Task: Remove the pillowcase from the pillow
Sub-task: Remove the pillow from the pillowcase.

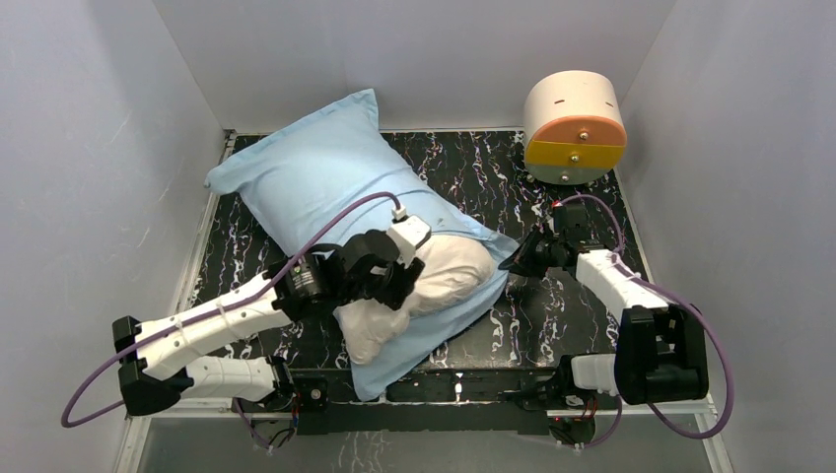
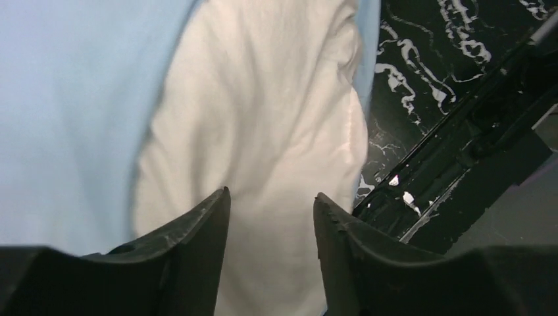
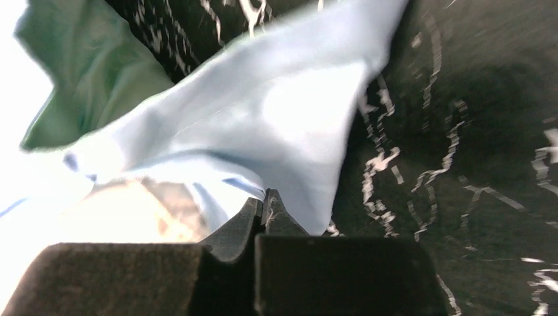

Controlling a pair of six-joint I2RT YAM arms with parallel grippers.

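Left pincer point(image 2: 271, 197), jaws apart, hovers over the plump white fabric pillow point(image 2: 263, 118), half-bared by the near edge of the black marbled worktop point(image 1: 532, 315). Right pincer point(image 3: 263, 197) is pinched together on the light-blue soft fabric pillowcase point(image 3: 283, 118) at its hem, we reckon to pull it on.

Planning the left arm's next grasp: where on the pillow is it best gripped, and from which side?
Grip the pillow on its bare white end bulging out of the pillowcase mouth, coming down from above, where the left end effector hangs open. Only that end is uncovered, and its plump wrinkles give a fold to pinch. The right end effector pinches the pillowcase edge.
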